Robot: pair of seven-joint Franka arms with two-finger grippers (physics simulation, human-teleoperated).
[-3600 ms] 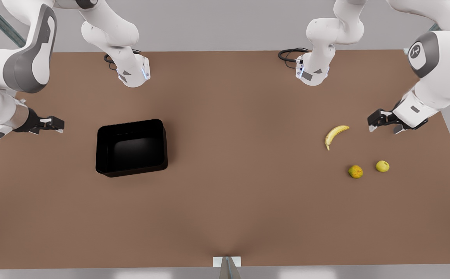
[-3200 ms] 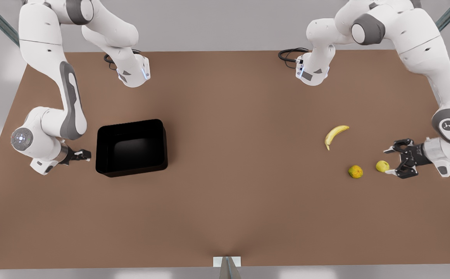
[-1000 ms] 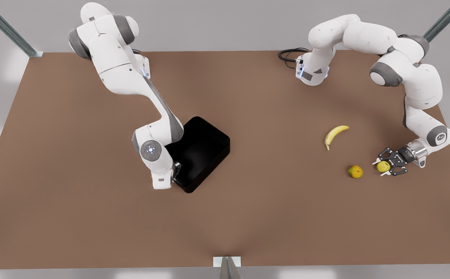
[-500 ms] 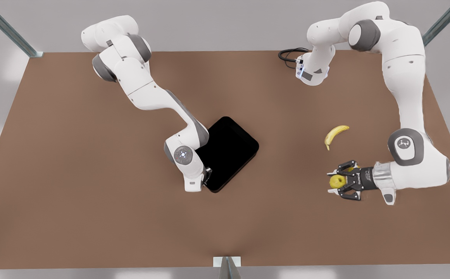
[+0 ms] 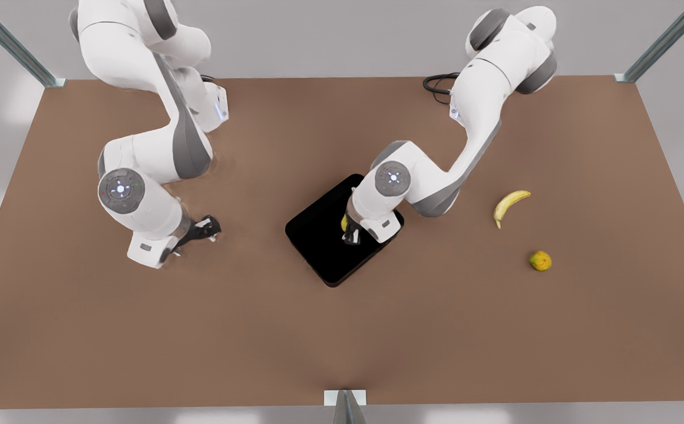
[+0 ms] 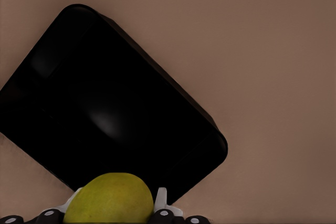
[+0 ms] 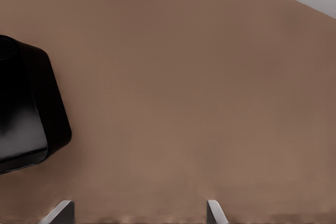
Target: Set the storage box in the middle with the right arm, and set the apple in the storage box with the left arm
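Left fingers [image 6: 160,199] clamped on the apple [image 6: 111,202], one pad on each flank, nothing else between them. Held over the open black box [image 5: 318,247], above its floor and not yet let go, as seen from the front and from the left wrist.

Probably a firm, light, smooth-skinned fruit: rigid enough to take a steady squeeze, yet round and slick enough to roll out of a grip set off-centre. Best held across the widest part, as here, with the dimple and the base left free. Likely to roll a little on the glossy floor if dropped from high up, so better lowered close before opening.

Box lying corner-on near the middle of the counter [image 5: 436,330], turned diagonally to its edges. Stiff, with low walls and rounded corners; apparently slippery, so any bump from the arm could shift it.

Right fingers [image 7: 212,211] spread wide and empty, low over bare counter on the front view's left, well apart from the box; that arm drawing back.

Farther out on the front view's right, a banana [image 5: 509,204] and an orange-blotched round fruit [image 5: 540,260], both well apart from the box
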